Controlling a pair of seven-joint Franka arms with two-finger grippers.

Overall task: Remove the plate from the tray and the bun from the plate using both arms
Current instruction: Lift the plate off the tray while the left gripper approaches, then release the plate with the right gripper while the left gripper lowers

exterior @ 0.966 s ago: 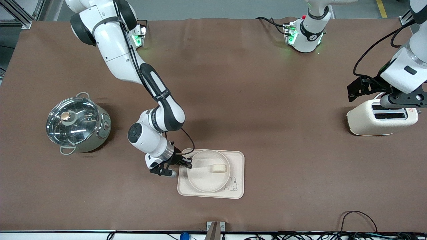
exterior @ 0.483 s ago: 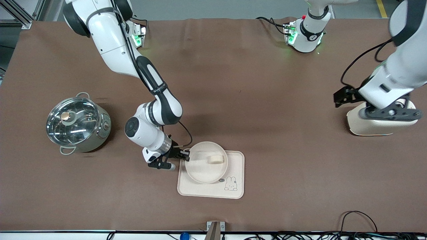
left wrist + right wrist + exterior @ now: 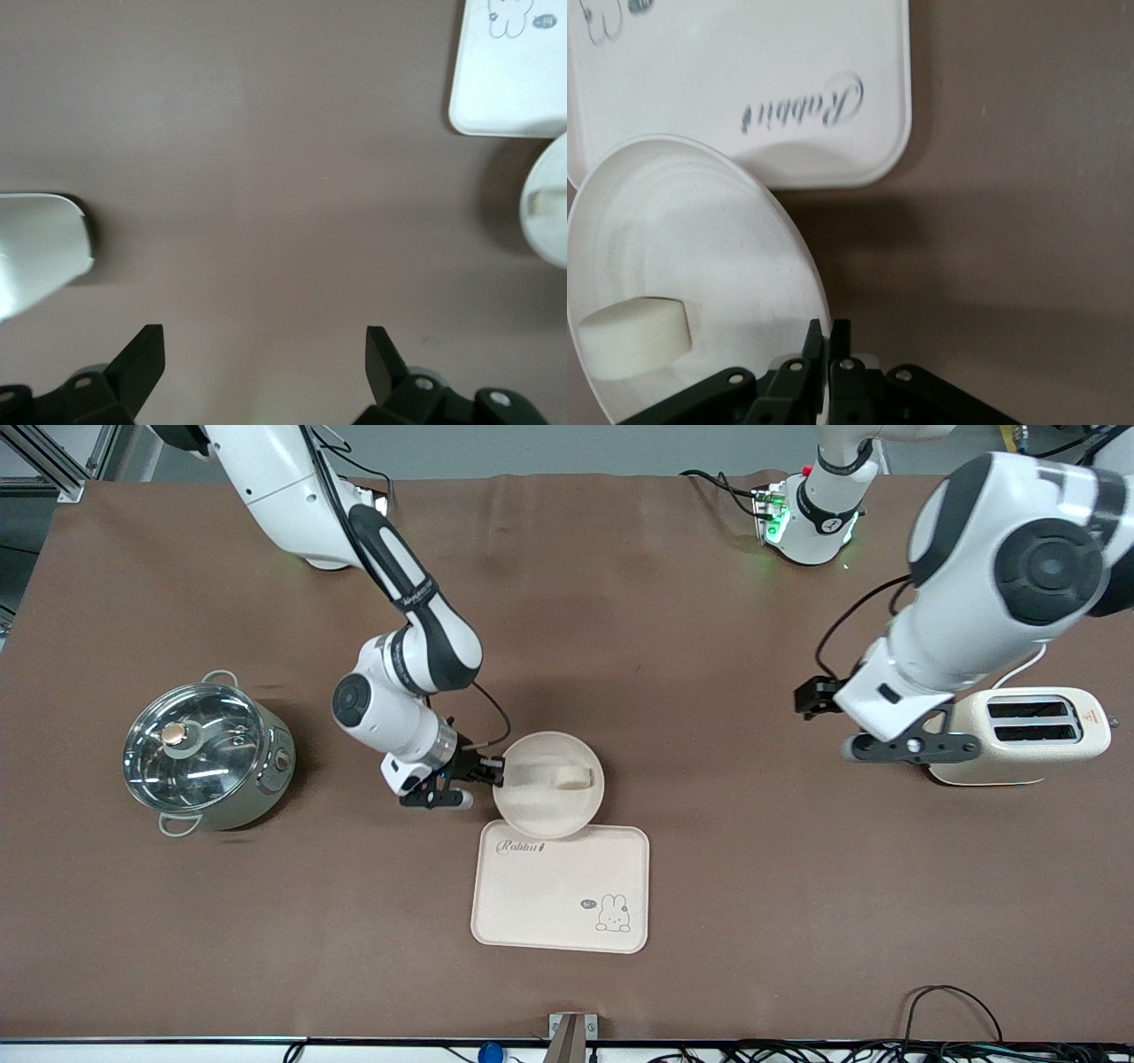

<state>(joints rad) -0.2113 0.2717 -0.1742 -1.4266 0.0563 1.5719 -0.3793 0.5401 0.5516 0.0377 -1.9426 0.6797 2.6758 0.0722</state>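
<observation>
The round cream plate is off the rabbit tray and hangs over its edge farther from the front camera. The small pale bun lies in the plate. My right gripper is shut on the plate's rim at the right arm's end. In the right wrist view the gripper pinches the rim of the plate, with the bun inside. My left gripper is open and empty, over the table beside the toaster. Its fingers stand wide apart over bare cloth.
A steel pot with a glass lid stands toward the right arm's end. The left wrist view shows the toaster's corner, the tray's corner and the plate's rim. The right wrist view shows the tray.
My right gripper has carried the plate with the bun off the tray, away from the front camera. My left arm has swung from over the toaster toward the table's middle.
</observation>
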